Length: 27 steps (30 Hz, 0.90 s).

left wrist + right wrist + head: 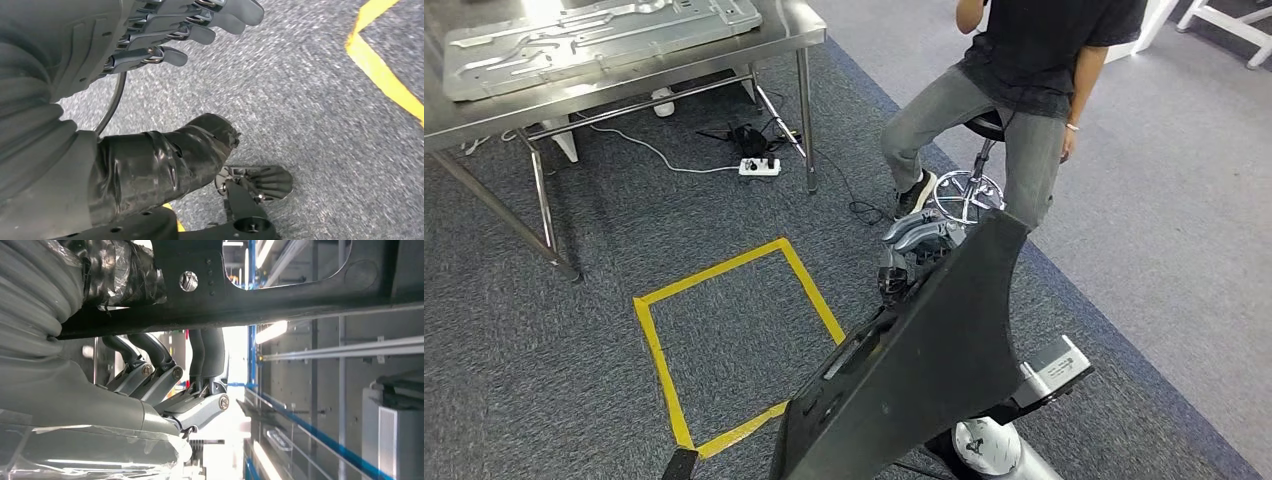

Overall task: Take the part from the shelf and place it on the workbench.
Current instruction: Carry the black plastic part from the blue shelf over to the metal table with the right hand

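Head view: right hand [919,235] grasps black part [924,370]; left hand [165,35] released; person [1014,90] beside workbench [624,90]

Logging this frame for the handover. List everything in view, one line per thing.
Part: one, black panel, held tilted above the carpet.
Workbench: one, steel, far left.
Metal sheet: one, silver, on the workbench.
Tape square: one, yellow, on the carpet.
Power strip: one, white, under the workbench.
Stool: one, chrome base, right of the workbench.
Person: one, dark shirt, on the stool.
Right hand: grips the part.
Left hand: holds nothing, over the carpet.
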Tool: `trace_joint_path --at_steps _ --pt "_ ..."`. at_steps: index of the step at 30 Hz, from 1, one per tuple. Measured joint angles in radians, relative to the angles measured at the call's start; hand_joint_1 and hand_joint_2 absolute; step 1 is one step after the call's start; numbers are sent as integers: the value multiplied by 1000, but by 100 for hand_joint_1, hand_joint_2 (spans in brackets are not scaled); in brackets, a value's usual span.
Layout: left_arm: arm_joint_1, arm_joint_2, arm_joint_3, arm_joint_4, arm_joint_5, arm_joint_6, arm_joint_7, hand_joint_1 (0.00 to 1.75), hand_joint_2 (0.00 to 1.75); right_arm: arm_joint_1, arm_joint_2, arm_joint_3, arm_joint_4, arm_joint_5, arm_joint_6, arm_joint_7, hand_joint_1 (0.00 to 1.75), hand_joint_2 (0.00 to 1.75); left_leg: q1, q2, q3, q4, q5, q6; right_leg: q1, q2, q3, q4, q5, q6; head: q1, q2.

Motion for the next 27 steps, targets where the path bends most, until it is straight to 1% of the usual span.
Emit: trace_joint_path --at_steps 1,2,3,4,5,6,7,8,9,10,11,12,13,14,15,16,17,18,19,20,21,22,23,24,25,26,27 --pt "1 0 0 0 0 -1 0 0 175 0 0 0 0 0 0 0 175 175 0 -13 2 2 -2 -1 0 4 15 -46 38 -3 0 0" --pt "1 0 0 0 0 -3 0 0 175 -1 0 0 1 0 0 0 175 175 1 -27 4 5 -5 -3 0 18 41 -117 82 -7 0 0" --pt "1 0 0 0 -1 -3 0 0 175 -2 0 0 1 0 0 0 175 175 0 -39 3 10 -8 -6 -1 40 69 -185 113 -10 0 0" --pt "0 0 0 0 -1 -4 0 0 175 -2 0 0 1 0 0 0 175 175 1 -50 0 13 -10 -9 -2 59 90 -235 131 -13 -1 0" --pt "0 -1 0 0 -1 -4 -1 0 175 -3 0 0 1 0 0 0 175 175 3 -59 -4 15 -10 -14 -1 73 101 -261 135 -15 0 0" --pt "1 -1 0 0 -1 -4 -1 0 175 -3 0 0 1 0 1 0 175 175 5 -68 -7 15 -9 -20 0 76 105 -266 132 -17 -1 0" --pt "3 0 0 0 -1 -4 0 0 175 -4 0 0 1 0 1 -1 175 175 8 -77 -9 12 -7 -26 0 68 108 -270 133 -21 0 0" --pt "6 0 0 1 -1 -4 0 0 175 -4 0 0 1 0 2 0 175 175 8 -73 -11 13 -9 -31 0 58 112 -276 136 -26 0 0" --pt "7 1 0 1 -1 -4 0 0 175 -5 1 0 1 0 3 0 175 175 7 -54 -16 25 -17 -36 -2 47 118 -284 138 -32 -2 0" --pt "7 2 0 1 -1 -4 0 0 175 -6 2 0 1 0 4 0 175 175 5 -28 -31 55 -34 -40 -3 35 124 -291 140 -37 -4 0" --pt "6 2 0 1 -1 -4 0 0 175 -7 3 0 1 0 4 0 175 175 5 3 -55 104 -59 -43 -3 22 128 -295 140 -41 -5 0" --pt "5 2 0 1 -1 -4 0 0 175 -6 3 0 2 0 4 0 175 175 7 22 -88 167 -87 -47 -2 10 130 -296 138 -44 -7 0" --pt "3 2 0 1 -1 -4 0 0 175 -6 3 0 2 0 4 0 175 175 9 30 -122 228 -109 -51 0 -3 131 -296 136 -46 -7 0" --pt "3 2 0 1 -1 -4 0 0 175 -6 3 0 3 0 4 0 175 175 12 33 -145 268 -117 -54 0 -16 132 -296 134 -47 -7 0" --pt "4 2 0 1 -1 -4 0 0 175 -6 3 0 4 0 4 0 175 175 14 36 -150 273 -107 -57 1 -28 133 -296 132 -46 -7 0" --pt "6 2 0 1 -1 -4 0 0 175 -6 3 0 4 0 4 0 175 175 16 40 -134 239 -81 -58 0 -38 135 -296 130 -44 -8 0" --pt "7 3 0 1 -1 -4 0 0 175 -6 4 0 4 0 4 0 175 175 17 53 -99 173 -46 -58 1 -48 138 -296 127 -41 -8 0" --pt "6 3 0 2 -1 -4 0 0 175 -6 4 0 4 0 4 0 175 175 14 76 -62 103 -21 -56 2 -57 142 -295 124 -37 -8 0" --pt "4 3 0 2 -1 -4 0 0 175 -7 4 0 4 0 4 0 175 175 10 92 -33 48 -5 -52 5 -64 145 -295 120 -32 -7 0" --pt "2 3 0 2 -1 -4 -1 0 175 -7 5 -1 4 0 4 0 175 175 6 104 -16 15 1 -46 8 -71 148 -294 117 -27 -6 0" --pt "2 3 0 2 -1 -4 -1 0 175 -7 5 -1 4 0 4 0 175 175 2 105 -13 5 -3 -41 10 -78 149 -294 114 -22 -4 0" --pt "2 3 0 2 -1 -4 -1 0 175 -8 6 -1 4 0 4 0 175 175 2 93 -13 5 -2 -35 11 -85 151 -294 111 -17 -3 0" --pt "3 3 0 2 -1 -4 -1 0 175 -8 6 -1 4 0 4 0 175 175 3 84 -11 3 -2 -29 9 -87 152 -291 106 -11 -3 0" --pt "4 3 0 2 -2 -6 -2 0 175 -8 6 -1 4 -3 5 -3 175 175 4 76 -8 0 -3 -22 6 -77 150 -280 97 -6 -2 0" --pt "4 3 0 2 -5 -9 -3 0 175 -8 6 -2 4 -11 5 -8 175 175 5 69 -4 -2 -4 -15 3 -59 138 -251 80 -1 0 0" --pt "2 3 0 2 -9 -12 -5 0 175 -7 6 -4 4 -21 6 -16 175 175 6 63 -1 -4 -5 -8 1 -36 114 -201 56 2 2 0" --pt "0 4 0 2 -14 -17 -7 0 175 -4 6 -6 4 -34 7 -24 175 175 5 57 1 -4 -7 -3 0 -16 78 -132 27 2 4 0"
